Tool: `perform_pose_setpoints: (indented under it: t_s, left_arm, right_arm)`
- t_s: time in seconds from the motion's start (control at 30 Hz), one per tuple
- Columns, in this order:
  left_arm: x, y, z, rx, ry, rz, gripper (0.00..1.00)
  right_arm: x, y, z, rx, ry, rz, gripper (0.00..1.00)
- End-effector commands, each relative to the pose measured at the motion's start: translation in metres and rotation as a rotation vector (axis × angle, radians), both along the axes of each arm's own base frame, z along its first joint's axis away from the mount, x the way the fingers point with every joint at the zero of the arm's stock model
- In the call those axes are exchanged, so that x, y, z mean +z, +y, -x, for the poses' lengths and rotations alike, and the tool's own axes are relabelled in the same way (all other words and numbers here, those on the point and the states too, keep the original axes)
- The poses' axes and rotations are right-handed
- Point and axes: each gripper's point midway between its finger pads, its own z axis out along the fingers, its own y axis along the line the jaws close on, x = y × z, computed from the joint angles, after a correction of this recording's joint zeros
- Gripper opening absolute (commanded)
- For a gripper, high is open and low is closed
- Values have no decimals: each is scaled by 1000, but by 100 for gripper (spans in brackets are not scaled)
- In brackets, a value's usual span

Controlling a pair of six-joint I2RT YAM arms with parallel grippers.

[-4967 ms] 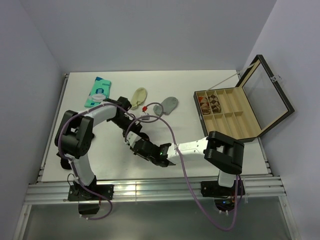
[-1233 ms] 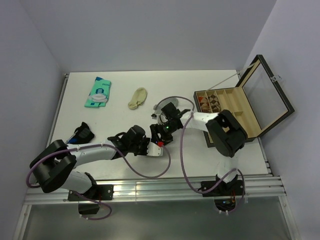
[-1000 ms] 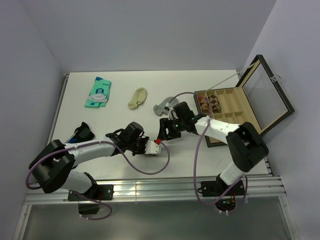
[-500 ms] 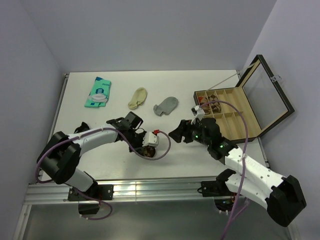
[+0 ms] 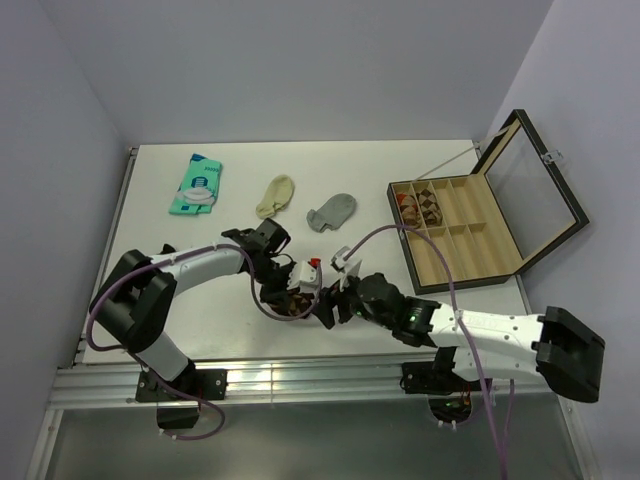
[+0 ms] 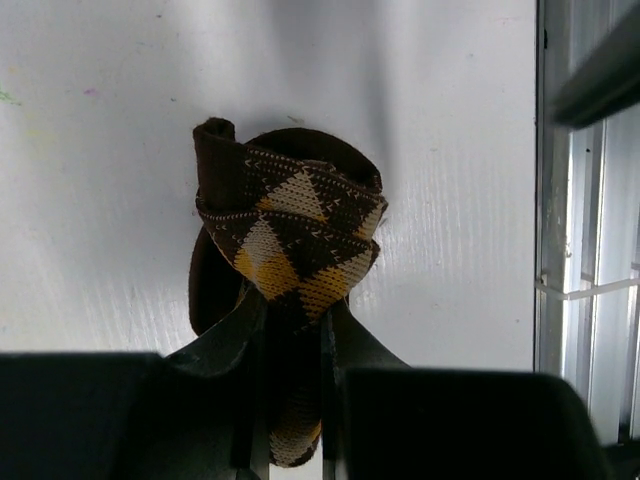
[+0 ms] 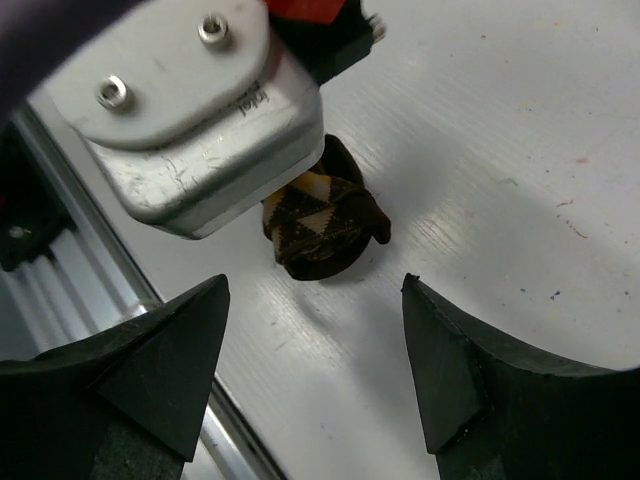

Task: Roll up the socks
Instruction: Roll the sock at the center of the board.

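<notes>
Pinching the rolled argyle sock (image 6: 290, 240) between narrowly set fingers, the left gripper (image 6: 292, 305) holds the bundle on the table (image 5: 200, 320), close to the near edge. A tail of fabric runs down between the jaws. The right gripper (image 7: 315, 290) hovers just beside the roll with its fingers spread wide, holding nothing.

Judgement: the roll looks formed but not locked, so the step in hand is probably securing it or passing it across. To do this well, the right fingers should straddle the body of the roll across its width, not the loose tail. They should close fully before the left pinch lets go and press only lightly, since soft knit tends to spring open once released.

Farther back, the grey sock (image 5: 332, 212) and the cream sock (image 5: 275, 196) lie flat and unrolled, apart from each other, so most of the task appears to remain. To the right stands the wooden box (image 5: 470, 248), its lid (image 5: 535, 190) propped open. Its tray is split into compartments. Those at the far left end hold patterned brown rolls (image 5: 418, 205), their count unclear, while the others look bare. The teal packet (image 5: 197, 184) lies flat at the far left.
</notes>
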Motion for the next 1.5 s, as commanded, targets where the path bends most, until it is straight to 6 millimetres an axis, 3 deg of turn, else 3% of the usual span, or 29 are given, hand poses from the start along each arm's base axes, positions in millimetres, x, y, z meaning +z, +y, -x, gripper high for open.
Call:
perform_pose_setpoints:
  t_s: [0.0, 0.1, 0.2, 0.4, 0.57, 0.67, 0.93, 1.23, 1.33, 1.47]
  left_arm:
    - [7, -5, 5, -18, 49, 15, 0]
    - [7, -6, 9, -27, 83, 23, 0]
    - [6, -6, 9, -25, 87, 25, 0]
    - [7, -8, 9, -29, 105, 26, 0]
    - [9, -9, 9, -31, 117, 36, 0]
    - [7, -7, 10, -34, 120, 28, 0]
    - [4, -4, 13, -40, 122, 15, 0]
    - [3, -2, 15, -53, 132, 10, 0]
    - [4, -1, 17, -60, 139, 9, 0]
    - [3, 0, 20, -74, 147, 12, 0]
  right_arm:
    - [14, 14, -15, -28, -156, 24, 76]
    - [9, 7, -15, -82, -167, -46, 79]
    - [28, 2, -13, -98, -194, -185, 82]
    - [20, 7, -2, -60, -198, -200, 79]
    - [12, 25, 6, -26, -209, -150, 79]
    - [-1, 36, 4, -10, -220, -70, 79]
    - [-12, 57, -8, 23, -276, 68, 80]
    - [-43, 75, -12, 110, -282, 221, 81]
    - [-52, 76, -13, 128, -263, 226, 80]
    - [-47, 80, -8, 141, -243, 150, 78]
